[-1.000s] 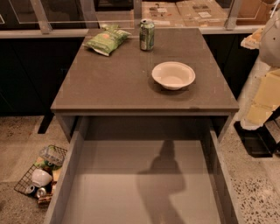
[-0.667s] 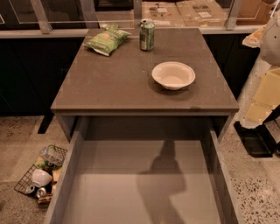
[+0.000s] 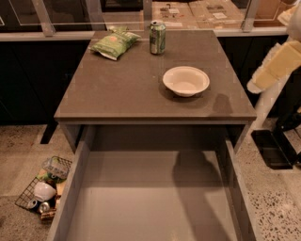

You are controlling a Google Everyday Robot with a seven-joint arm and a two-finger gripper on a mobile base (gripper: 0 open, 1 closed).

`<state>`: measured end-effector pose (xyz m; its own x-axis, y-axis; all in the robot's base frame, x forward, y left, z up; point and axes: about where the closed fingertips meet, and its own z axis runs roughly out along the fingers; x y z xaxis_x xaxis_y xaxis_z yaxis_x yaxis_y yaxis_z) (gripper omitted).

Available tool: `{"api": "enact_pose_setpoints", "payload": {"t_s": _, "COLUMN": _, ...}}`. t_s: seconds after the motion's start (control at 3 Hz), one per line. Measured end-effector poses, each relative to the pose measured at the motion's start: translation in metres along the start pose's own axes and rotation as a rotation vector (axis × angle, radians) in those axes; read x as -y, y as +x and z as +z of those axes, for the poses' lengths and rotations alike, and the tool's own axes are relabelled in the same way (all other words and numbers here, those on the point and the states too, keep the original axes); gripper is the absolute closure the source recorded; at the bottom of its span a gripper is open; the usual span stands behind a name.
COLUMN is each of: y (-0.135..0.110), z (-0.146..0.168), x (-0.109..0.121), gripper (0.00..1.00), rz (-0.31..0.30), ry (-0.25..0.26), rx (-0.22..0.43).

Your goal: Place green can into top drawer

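Tabletop (image 3: 117,89) bears green can (image 3: 157,37); arm (image 3: 278,66) slants at right edge, gripper in view.

Desk (image 3: 117,89): grey-brown flat top.
White bowl (image 3: 186,81): upright on the desk, at 3 o'clock from the desk centre.
Green chip bag (image 3: 114,43): crinkled, lying flat at 11 o'clock, near the far edge and well apart from the bowl.
Wire basket (image 3: 26,195): on the speckled floor (image 3: 277,202) at 8 o'clock of the view, holding a white cup (image 3: 44,190) and small silver cans (image 3: 43,206).
Cardboard boxes (image 3: 211,9): beyond the desk, at 1 o'clock.
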<state>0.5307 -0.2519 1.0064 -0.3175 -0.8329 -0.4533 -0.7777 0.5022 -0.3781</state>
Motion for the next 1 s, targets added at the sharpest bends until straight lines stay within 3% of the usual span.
{"api": "enact_pose_setpoints", "payload": {"t_s": 0.33, "y": -0.036, "z": 0.030, "x": 0.060, "gripper": 0.00, "rz": 0.058, "ry": 0.080, "rx": 0.220}}
{"api": "enact_pose_setpoints", "payload": {"t_s": 0.67, "y": -0.088, "z": 0.063, "x": 0.093, "gripper": 0.00, "rz": 0.090, "ry": 0.106, "rx": 0.403}}
{"api": "enact_pose_setpoints", "payload": {"t_s": 1.0, "y": -0.114, "z": 0.093, "x": 0.105, "gripper": 0.00, "rz": 0.179, "ry": 0.127, "rx": 0.496}}
